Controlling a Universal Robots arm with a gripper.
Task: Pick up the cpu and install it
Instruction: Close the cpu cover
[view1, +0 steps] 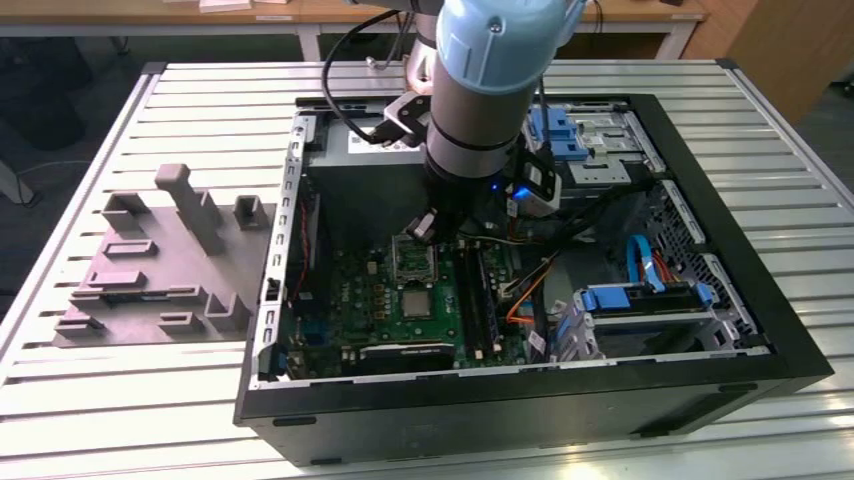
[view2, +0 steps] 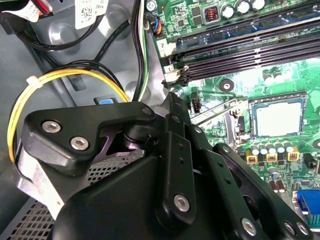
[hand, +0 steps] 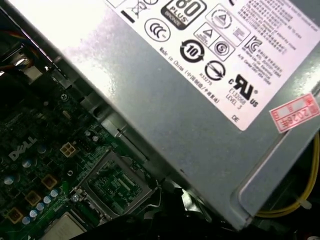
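CPU (view2: 279, 118) lies flat in its socket, silvery top up; square, no long axis. Gripper (view1: 441, 222) hovers at the socket's 12 o'clock in the exterior view; its fingers are shut.

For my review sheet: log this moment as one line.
arm: inside computer case | gripper: above motherboard | cpu: seated in socket | fixture plate: outside case

A slatted aluminium table (view1: 160, 400) with pale grey ribs fills the exterior view. Behind it, along the far edge, stands a wooden bench (view1: 320, 14) with white legs. A dark floor (view1: 54, 110) shows at the exterior view's left under even, soft light.
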